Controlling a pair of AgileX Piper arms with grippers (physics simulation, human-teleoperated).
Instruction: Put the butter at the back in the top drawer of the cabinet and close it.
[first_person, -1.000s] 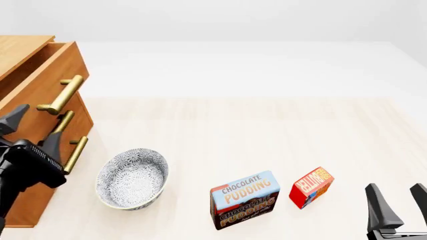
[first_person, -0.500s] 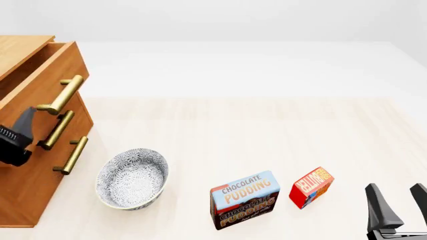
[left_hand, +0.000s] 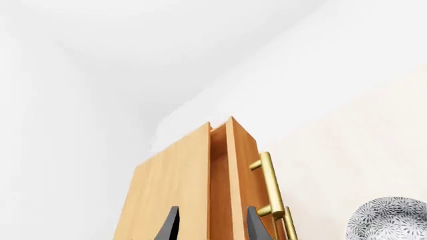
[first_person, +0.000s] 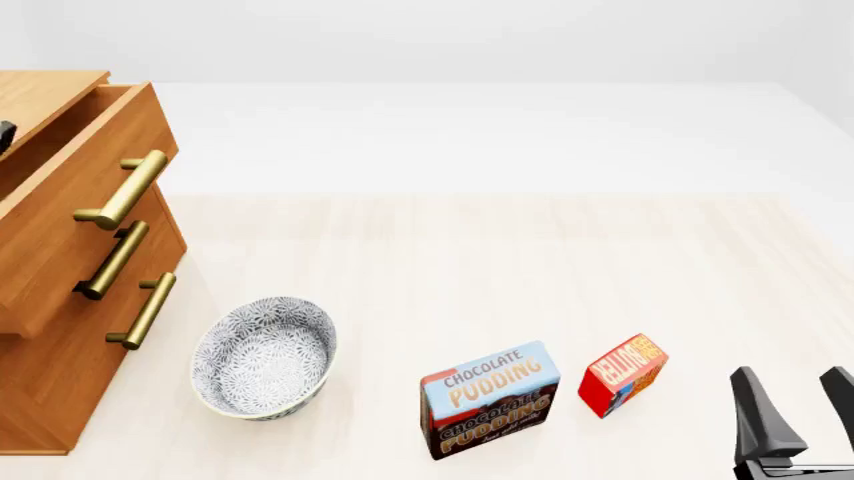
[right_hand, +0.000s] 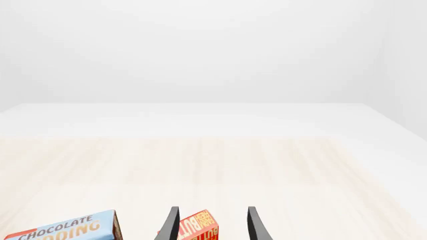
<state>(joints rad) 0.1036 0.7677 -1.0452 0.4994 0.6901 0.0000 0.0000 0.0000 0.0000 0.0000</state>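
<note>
At the far left we see the cabinet (first_person: 60, 330) with its top drawer (first_person: 80, 215) pulled out, the front standing clear of the two lower fronts and the brass handle (first_person: 123, 190) free. A second ago our left arm filled the lower left of the front view in front of the drawers; it has since drawn back out of that view, leaving only a dark sliver at the left edge. In the left wrist view our left gripper (left_hand: 212, 224) looks along the cabinet's top edge with its fingers apart and nothing between them. We judge that the opening step is done and the drawer is ready to receive something. Moving right, the patterned bowl (first_person: 264, 357) sits just beside the cabinet, then the pudding box (first_person: 489, 398), and just beside that the butter (first_person: 622, 374), resting on the table (first_person: 467, 260) and not yet touched. Farthest right, our right gripper (first_person: 797, 405) waits near the butter, unmoved, fingers spread and empty; its wrist view shows the butter (right_hand: 198, 227) lying just ahead between the fingertips. We judge the next step is the pick-up.
</note>
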